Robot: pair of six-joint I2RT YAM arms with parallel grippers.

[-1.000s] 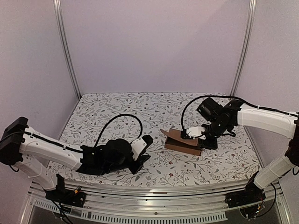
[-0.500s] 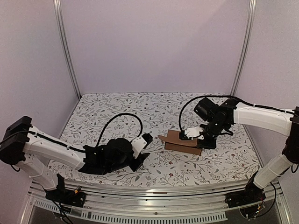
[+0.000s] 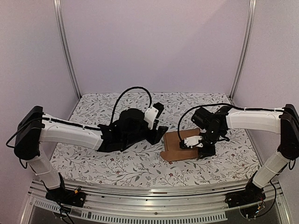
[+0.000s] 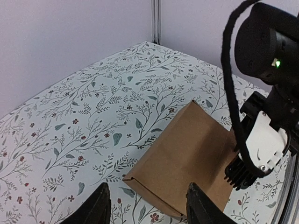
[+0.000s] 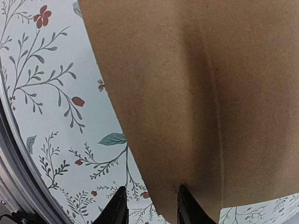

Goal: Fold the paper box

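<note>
**Both claws open at the box**

My right claw (image 5: 150, 207) shows a narrow gap between its tips, and I see nothing pinched in it. Printed table cover and the edge of the brown card lie beyond the gap. In the left wrist view its black tip sits down on the far end of the box (image 4: 187, 156), touching or very nearly so; I can't tell which. My left claw (image 4: 145, 205) stands wider and empty. The near corner of the box is just ahead of its tips and apart from them.

The box lies low and flat on the table (image 4: 84, 107), right of centre, between the two claws. Its plain top face is up, and the right wrist view shows one crease running along it.

I judge it light and thin: stiff across a panel, willing to bend only at the scored lines, and easy to dent if squeezed hard. On this printed cover it will likely slide at a push, so one claw should pin an end while the other works. The best hold, I think, is a free edge or flap, pinched close to the crease rather than mid-panel.
</note>
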